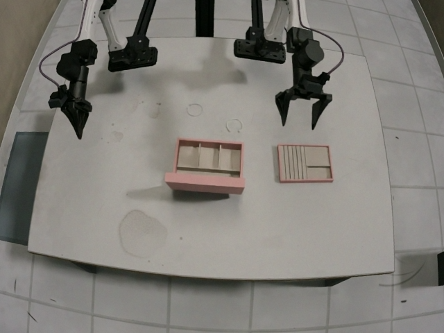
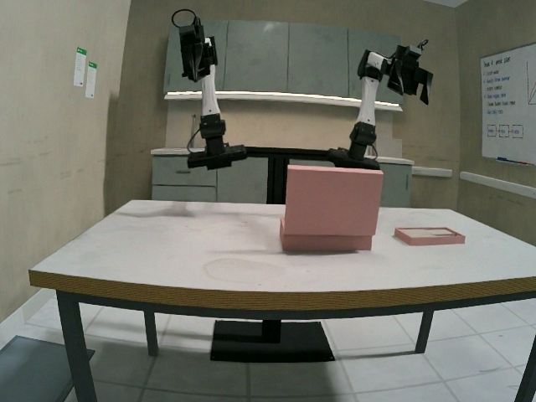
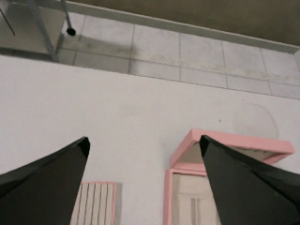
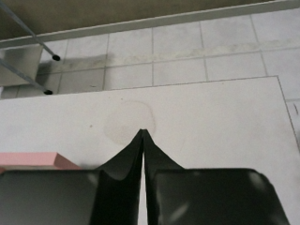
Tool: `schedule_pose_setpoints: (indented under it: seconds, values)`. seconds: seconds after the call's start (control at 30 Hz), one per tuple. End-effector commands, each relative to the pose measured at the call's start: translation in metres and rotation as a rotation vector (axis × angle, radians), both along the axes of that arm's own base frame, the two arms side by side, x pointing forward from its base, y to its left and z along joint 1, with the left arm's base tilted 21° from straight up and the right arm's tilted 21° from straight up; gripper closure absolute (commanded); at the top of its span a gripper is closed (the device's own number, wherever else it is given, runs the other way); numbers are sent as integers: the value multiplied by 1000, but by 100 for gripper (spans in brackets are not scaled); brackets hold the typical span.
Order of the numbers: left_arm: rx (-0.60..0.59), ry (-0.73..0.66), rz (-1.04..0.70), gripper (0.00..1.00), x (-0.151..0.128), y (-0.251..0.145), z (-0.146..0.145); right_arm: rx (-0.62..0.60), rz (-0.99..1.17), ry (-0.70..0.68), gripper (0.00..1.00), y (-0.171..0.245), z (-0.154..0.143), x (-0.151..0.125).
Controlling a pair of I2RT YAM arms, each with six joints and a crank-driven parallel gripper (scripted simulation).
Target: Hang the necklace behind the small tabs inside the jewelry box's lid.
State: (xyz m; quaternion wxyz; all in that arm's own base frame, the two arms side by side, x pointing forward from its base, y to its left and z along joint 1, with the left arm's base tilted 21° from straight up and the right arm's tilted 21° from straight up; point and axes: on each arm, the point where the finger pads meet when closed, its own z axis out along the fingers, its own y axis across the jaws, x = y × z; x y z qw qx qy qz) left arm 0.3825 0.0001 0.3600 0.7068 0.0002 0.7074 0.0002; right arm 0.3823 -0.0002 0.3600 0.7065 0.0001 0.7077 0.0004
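Black right claw point(image 1: 79, 137) point(image 2: 195, 79) point(image 4: 143, 130), upper left, is closed, empty; black left claw point(image 1: 298, 126) point(image 2: 414, 98) point(image 3: 144, 142), upper right, gapes fully, empty: probably parked clear of the pink lidded jewelry box point(image 1: 205, 182) point(image 2: 331, 201) point(image 3: 241, 140) point(image 4: 30, 159).

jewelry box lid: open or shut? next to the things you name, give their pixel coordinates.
Open. The lid point(image 1: 205, 183) point(image 2: 333, 201) point(image 3: 241, 141) stands up along one long side, and the compartments point(image 1: 209, 155) show from above.

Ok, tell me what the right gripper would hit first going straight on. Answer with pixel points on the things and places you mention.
Probably the tabletop point(image 1: 268, 232) point(image 2: 151, 264) point(image 3: 117, 117) point(image 4: 211, 122): the right gripper point(image 1: 79, 137) point(image 2: 197, 80) point(image 4: 143, 131) tilts down toward it, nothing visible between. Where it would land is unclear.
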Motion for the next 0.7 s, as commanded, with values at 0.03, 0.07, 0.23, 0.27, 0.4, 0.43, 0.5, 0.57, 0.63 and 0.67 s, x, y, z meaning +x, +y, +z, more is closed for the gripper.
schedule_pose_setpoints:
  seconds: [0.03,0.07,0.23,0.27,0.4,0.43,0.5,0.57,0.63,0.67]
  values:
    - [-14,-29,-19,0,-6,-5,17,-13,-4,-80,100,1,30,3]
    - [-14,-30,-19,0,-6,-5,18,-14,-2,-81,100,1,30,3]
    - [-14,-32,-19,0,-5,-5,19,-12,1,-84,100,3,31,4]
    - [-14,-33,-18,0,-5,-5,19,-12,3,-87,100,3,33,1]
    - [-14,-36,-18,0,-5,-5,21,-13,0,-86,100,2,33,1]
    - [-14,-37,-18,0,-5,-5,21,-13,0,-87,100,2,33,1]
    - [-14,-36,-18,0,-5,-5,21,-13,1,-89,100,3,33,1]
    - [-14,-36,-18,0,-5,-5,21,-14,2,-90,100,3,34,0]
    - [-14,-35,-18,0,-4,-5,21,-14,1,-92,100,2,34,0]
    - [-14,-35,-18,0,-4,-5,21,-13,-1,-93,100,1,35,0]
